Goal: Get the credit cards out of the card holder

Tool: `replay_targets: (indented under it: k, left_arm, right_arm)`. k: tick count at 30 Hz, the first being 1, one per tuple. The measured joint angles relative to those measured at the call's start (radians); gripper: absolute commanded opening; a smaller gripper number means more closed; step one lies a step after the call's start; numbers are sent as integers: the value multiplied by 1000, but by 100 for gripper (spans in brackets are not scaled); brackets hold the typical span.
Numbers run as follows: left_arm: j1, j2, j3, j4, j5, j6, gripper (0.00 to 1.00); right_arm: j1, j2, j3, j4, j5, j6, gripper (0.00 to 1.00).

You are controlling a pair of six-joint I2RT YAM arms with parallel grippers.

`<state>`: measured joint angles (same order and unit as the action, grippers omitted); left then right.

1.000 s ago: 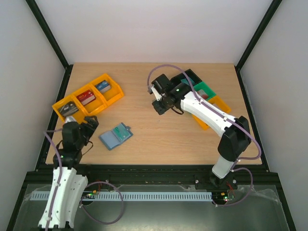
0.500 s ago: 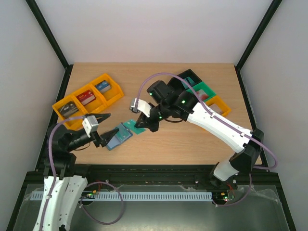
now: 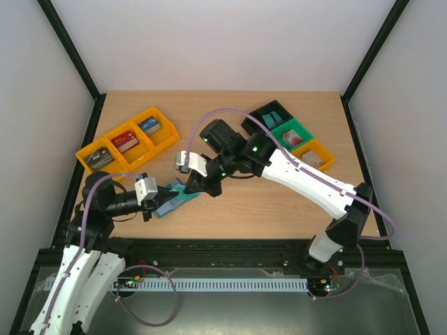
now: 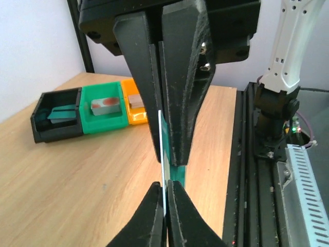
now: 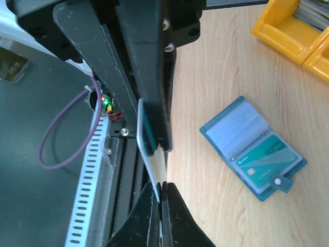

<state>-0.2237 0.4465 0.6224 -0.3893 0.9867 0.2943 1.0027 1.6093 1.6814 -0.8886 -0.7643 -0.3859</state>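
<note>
Now your left hand (image 4: 164, 184) has just clamped the credit card (image 5: 153, 162) that your right hand (image 5: 160, 185) also pinches, high above the open card holder (image 5: 239, 131); a second credit card (image 5: 267, 160) remains pocketed.

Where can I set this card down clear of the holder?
Bare tabletop: the back strip between the orange trays and the black tray; also the near edge right of the card holder. Crowded near-left, where the left gripper and right gripper both clamp one credit card.

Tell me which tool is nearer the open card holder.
Left. The left tool hangs over the card holder; the right tool is past its far right corner. Both pinch one credit card.
</note>
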Motion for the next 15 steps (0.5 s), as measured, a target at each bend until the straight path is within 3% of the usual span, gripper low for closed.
replay_targets:
  k: [2,6,9,15]
  left_arm:
    - [-6,-1,-1,0,1,-2,2]
    - [-7,-12,-17,43,-21,-64,2]
    - [-4,-36,-55,173,-67,-232,2]
    - [71,-67,-180,643,-179,-766,2]
  right_arm:
    - [0,0,1,1,7,-9,3]
    - [-2,-18,-26,61,63,7,49]
    - [-34,-106,-184,240,119,95,73]
    - [-239,-283,-562,826,128,486,81]
